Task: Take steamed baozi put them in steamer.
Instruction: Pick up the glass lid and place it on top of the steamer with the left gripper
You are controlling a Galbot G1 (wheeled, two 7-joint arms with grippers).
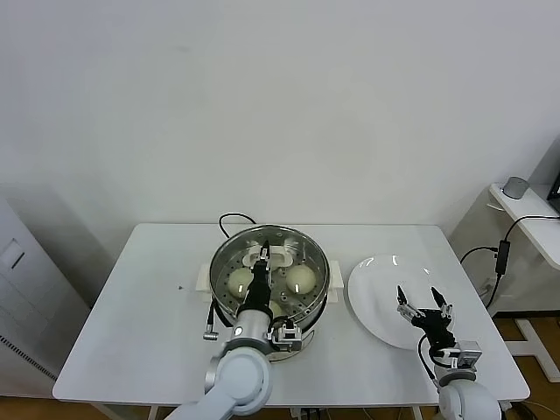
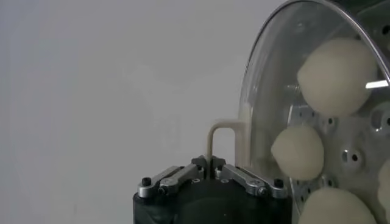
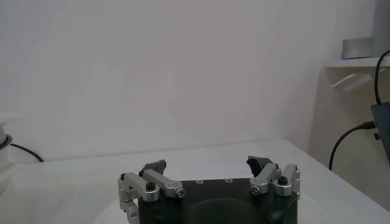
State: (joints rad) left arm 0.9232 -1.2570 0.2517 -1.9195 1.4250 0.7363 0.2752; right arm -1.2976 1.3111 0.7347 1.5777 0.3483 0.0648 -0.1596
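The steel steamer [image 1: 320,261] stands mid-table on its white base. At least four cream-white baozi show inside it [image 1: 238,280] [image 1: 300,278] [image 1: 276,308]. My left gripper [image 1: 260,265] is over the pot, shut on the cream loop handle [image 2: 214,135] of the round glass lid [image 2: 268,91]. Through the lid in the left wrist view I see baozi [image 2: 338,76] [image 2: 298,152] [image 2: 335,208] on the perforated tray [image 2: 353,156]. I cannot tell whether the lid rests on the rim. My right gripper [image 1: 424,308] [image 3: 207,165] is open and empty above the white plate [image 1: 376,289].
The steamer's black cord [image 1: 233,218] runs off behind the pot. A side desk [image 1: 525,219] with cables stands to the right of the table. A grey cabinet [image 1: 26,280] stands to the left.
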